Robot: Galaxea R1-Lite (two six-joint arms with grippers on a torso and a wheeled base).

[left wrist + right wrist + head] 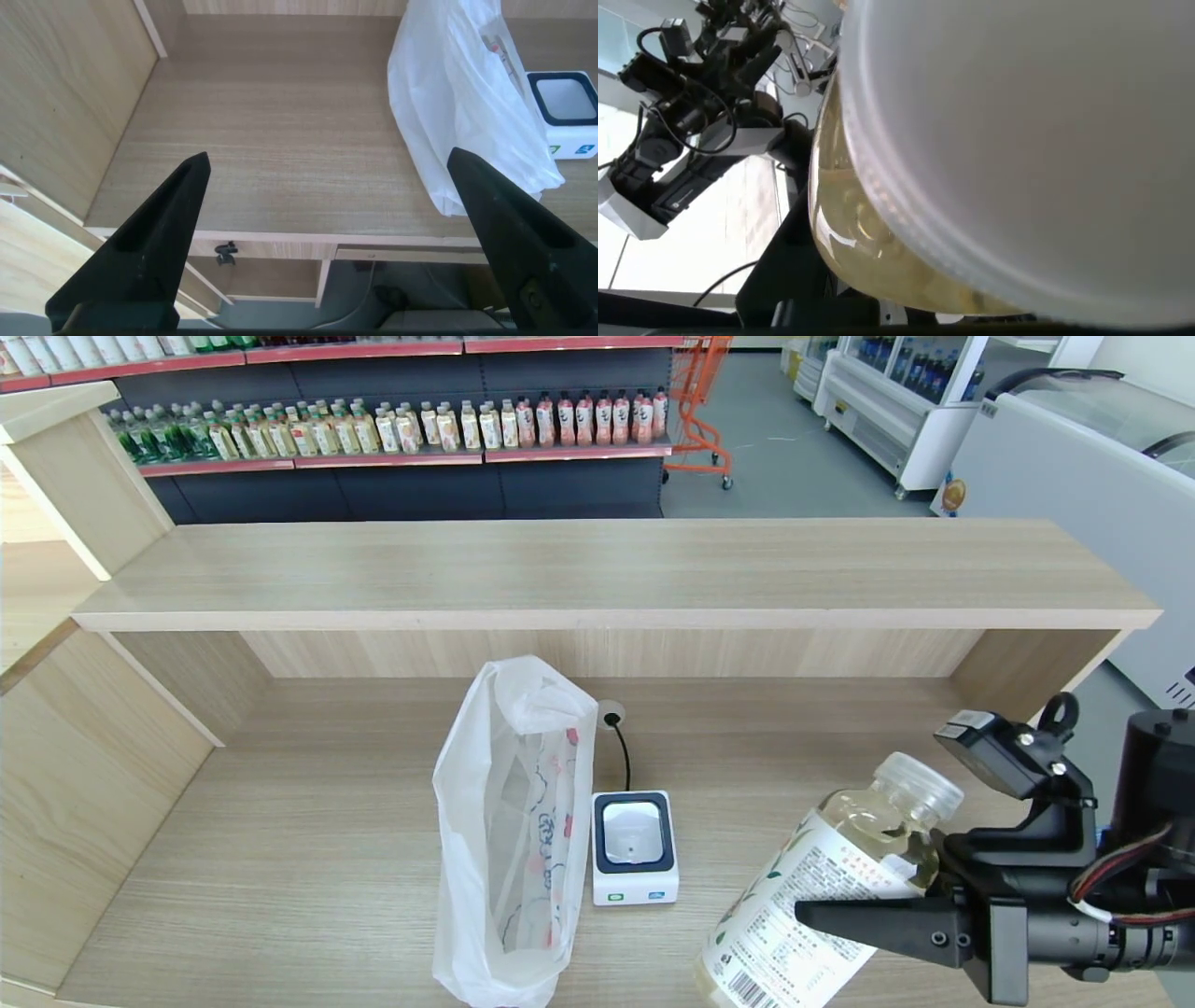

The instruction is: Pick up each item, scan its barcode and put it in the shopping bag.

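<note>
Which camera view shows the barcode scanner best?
The head view: the whole scanner lies face up beside the shopping bag. The left wrist view catches part of it, cut by the frame edge.

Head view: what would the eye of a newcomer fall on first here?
First, the tilted bottle of pale drink at the lower right, clamped in the right pincer. Next, the white shopping bag standing upright in the middle of the wooden counter, with the small white scanner just beside it on the bottle's side.
</note>
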